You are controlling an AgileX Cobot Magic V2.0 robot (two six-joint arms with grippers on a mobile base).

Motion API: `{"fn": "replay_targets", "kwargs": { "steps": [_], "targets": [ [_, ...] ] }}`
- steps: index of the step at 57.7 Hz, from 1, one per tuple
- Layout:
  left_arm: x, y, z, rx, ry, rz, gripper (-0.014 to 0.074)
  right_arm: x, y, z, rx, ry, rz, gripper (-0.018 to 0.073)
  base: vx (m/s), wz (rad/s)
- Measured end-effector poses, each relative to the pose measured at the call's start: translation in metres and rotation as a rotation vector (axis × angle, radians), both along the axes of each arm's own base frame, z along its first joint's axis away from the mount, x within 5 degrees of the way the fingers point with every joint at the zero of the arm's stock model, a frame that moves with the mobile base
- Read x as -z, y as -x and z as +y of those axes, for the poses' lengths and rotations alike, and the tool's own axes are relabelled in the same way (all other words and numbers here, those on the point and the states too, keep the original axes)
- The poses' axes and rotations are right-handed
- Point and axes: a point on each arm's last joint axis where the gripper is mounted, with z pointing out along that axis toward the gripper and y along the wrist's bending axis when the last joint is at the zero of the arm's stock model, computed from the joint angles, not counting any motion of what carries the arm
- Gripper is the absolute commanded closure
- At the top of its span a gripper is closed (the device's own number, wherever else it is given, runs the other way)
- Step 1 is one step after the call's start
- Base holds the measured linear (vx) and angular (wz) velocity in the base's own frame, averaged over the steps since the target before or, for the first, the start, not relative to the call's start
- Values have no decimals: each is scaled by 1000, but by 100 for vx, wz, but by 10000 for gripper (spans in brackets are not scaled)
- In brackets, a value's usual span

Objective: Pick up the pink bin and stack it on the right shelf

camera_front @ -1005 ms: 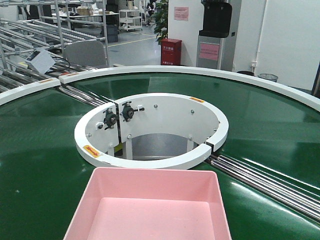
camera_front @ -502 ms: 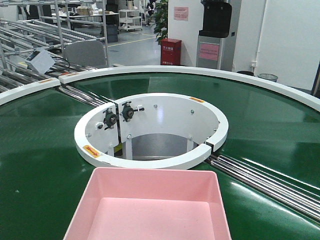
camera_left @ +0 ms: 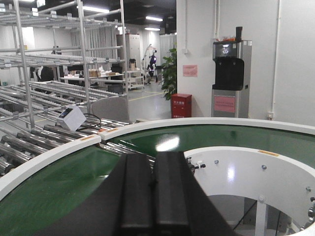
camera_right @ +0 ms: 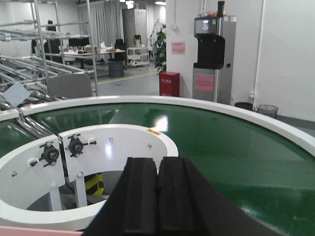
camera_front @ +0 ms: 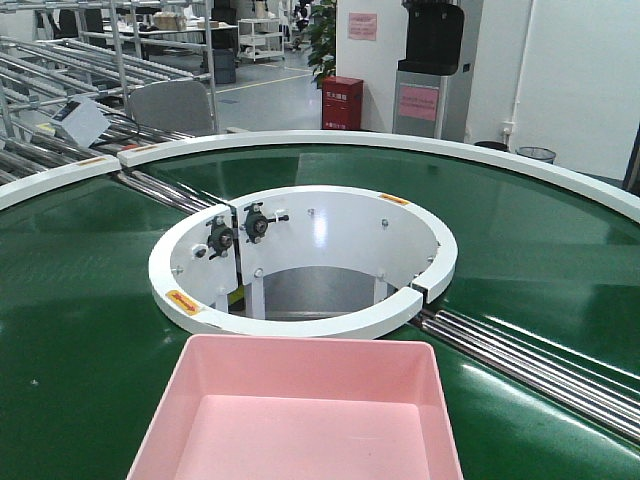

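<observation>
The pink bin (camera_front: 300, 415) is a shallow, empty pale-pink tub on the green conveyor belt (camera_front: 80, 330) at the bottom centre of the front view. A sliver of its rim shows in the right wrist view (camera_right: 29, 231) at the bottom left. My left gripper (camera_left: 154, 160) is shut and empty, held above the belt, pointing level toward the room beyond. My right gripper (camera_right: 158, 162) is shut and empty, raised, short of the bin's far rim. Neither gripper shows in the front view. The right shelf is out of view.
A white ring guard (camera_front: 300, 255) with bearings surrounds the hole in the belt's centre. Steel rollers (camera_front: 540, 370) cross the belt at right and far left. Roller racks (camera_left: 44, 128), a red box (camera_front: 342, 103) and a dispenser (camera_front: 432, 70) stand beyond.
</observation>
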Motion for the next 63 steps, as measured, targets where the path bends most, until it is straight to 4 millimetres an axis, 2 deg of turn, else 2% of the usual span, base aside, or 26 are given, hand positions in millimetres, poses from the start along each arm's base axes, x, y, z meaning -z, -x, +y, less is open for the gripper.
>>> {"fn": "replay_targets", "kwargs": {
  "steps": [5,10,22,28,35,42,49,56,60,63],
  "targets": [
    [0,0,0,0,0,-1,556,0,0,0,0,0,3,461,0,0],
    [-1,1,0,0,0,-6,503,0,0,0,0,0,-1,346,0,0],
    [-1,1,0,0,0,-5,266,0,0,0,-1,-4,-1,-15,0,0],
    [0,1,0,1,0,1,160,0,0,0,-1,-4,-1,-109,0,0],
    [1,1,0,2,-1,13,106,0,0,0,-1,-5,0,-118,0,0],
    [1,0,0,4,3,20,106,2,0,4,-29,-47,21,-85,0,0],
    [8,-1,-4,33,14,91,106,6,-4,16,-106,-37,110,-60,0,0],
    [17,-11,-11,90,4,258,106,6,-23,29,-159,22,302,-58,0,0],
    [22,-27,-17,123,-2,386,106,1,-37,36,-179,41,397,-57,0,0],
    [25,-44,-23,159,3,498,106,2,-56,44,-188,40,494,-54,0,0]
  ]
}}
